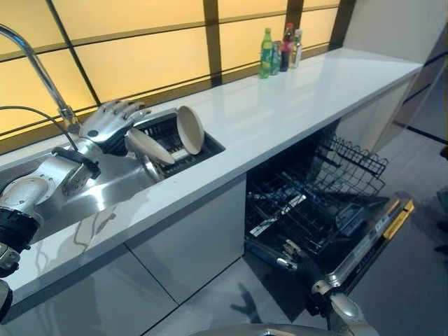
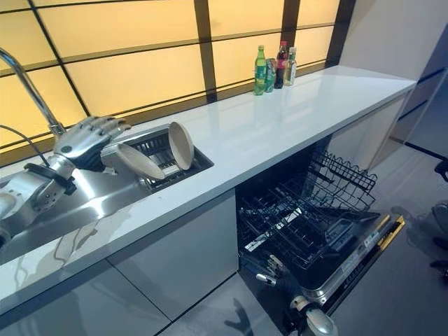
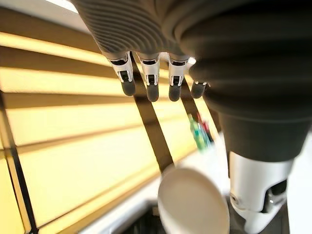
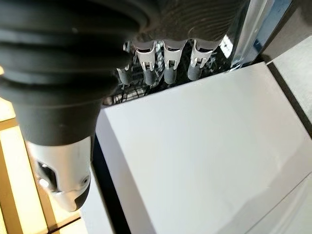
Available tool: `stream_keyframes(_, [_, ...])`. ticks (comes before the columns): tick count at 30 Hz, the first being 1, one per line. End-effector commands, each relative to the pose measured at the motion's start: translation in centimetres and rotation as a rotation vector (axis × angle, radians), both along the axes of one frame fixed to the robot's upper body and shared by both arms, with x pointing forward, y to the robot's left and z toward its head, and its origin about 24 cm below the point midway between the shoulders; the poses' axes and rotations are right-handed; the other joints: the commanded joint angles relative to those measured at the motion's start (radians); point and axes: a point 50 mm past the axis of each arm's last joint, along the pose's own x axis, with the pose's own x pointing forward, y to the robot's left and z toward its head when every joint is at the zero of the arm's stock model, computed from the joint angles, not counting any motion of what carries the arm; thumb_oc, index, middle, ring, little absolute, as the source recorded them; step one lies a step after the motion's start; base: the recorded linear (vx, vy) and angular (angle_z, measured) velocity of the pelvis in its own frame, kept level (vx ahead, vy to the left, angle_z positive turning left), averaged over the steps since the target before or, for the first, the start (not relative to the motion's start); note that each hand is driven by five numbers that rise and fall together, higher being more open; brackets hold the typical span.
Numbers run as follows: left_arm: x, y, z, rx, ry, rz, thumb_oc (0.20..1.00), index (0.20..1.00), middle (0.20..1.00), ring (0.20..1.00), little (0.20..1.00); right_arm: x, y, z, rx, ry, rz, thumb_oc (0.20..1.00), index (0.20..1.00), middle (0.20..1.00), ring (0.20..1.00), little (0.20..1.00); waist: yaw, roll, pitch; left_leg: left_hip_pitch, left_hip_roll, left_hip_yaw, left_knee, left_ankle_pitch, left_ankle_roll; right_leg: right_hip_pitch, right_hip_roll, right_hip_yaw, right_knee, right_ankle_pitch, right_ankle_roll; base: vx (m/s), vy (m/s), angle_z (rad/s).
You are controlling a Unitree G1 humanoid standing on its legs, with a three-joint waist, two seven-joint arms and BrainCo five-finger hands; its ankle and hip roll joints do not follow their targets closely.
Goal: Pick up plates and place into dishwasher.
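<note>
Dishwasher (image 1: pixel 329 217): door down, dark racks bare, under the bench's front edge.
Bench (image 1: pixel 280 112): white; bottles (image 1: pixel 280 49) at back edge.
Sink rack (image 2: pixel 164 159): two plates (image 1: pixel 189 129) on edge.
Left hand (image 1: pixel 112 122): fingers relaxed, empty, beside plates.
Right hand (image 4: pixel 165 66): fingers straight, empty.

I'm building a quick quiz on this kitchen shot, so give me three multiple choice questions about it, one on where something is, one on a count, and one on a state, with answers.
1. Where do the bottles stand?
A. In the sink
B. At the back of the white countertop, by the window
C. In the dishwasher rack

2. How many cream plates stand in the dark sink rack?
A. Two
B. Four
C. None

3. What is the state of the dishwasher?
A. Door shut
B. Door down, rack pulled out
C. Door down, rack full of plates

Answers: 1 B, they cluster at the counter's far edge. 2 A, one plate is upright, another plate leans by the left hand. 3 B, the wire rack sits out over the lowered door, holding no plates.
</note>
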Motion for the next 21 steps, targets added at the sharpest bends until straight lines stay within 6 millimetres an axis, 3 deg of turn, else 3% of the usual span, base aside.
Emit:
stream_keyframes(1, [1.4,1.7,6.9,0.084,-0.222,0.106,1.000,1.000,1.000,1.000,1.000,3.4,1.1,3.4,0.041,-0.196,0.061,1.000,1.000,1.000,1.000,1.000,-0.026,0.018,0.106,0.002,-0.043,0.043,0.013,-0.118,0.024,0.023,-0.068,0.020,0.015,-0.107,0.092,0.00,0.048,-0.03])
stream_keyframes(14, [1.8,4.3,5.4,0.277,-0.244,0.250,1.000,1.000,1.000,1.000,1.000,4.4,0.3,4.1,0.000,-0.230,0.048,1.000,1.000,1.000,1.000,1.000,-0.050,0.011,0.160,-0.044,-0.046,0.049,0.013,-0.105,0.018,-0.034,-0.067,0.039,0.017,-0.094,0.094,-0.04,0.040,-0.02])
stream_keyframes(21, [2.2,4.7,6.1,0.299,-0.323,0.308,1.000,1.000,1.000,1.000,1.000,6.0,-0.1,5.3,-0.025,-0.286,0.044,1.000,1.000,1.000,1.000,1.000,-0.061,0.002,0.211,-0.084,-0.046,0.050,0.013,-0.093,0.016,-0.082,-0.063,0.050,0.022,-0.083,0.090,-0.09,0.050,-0.05])
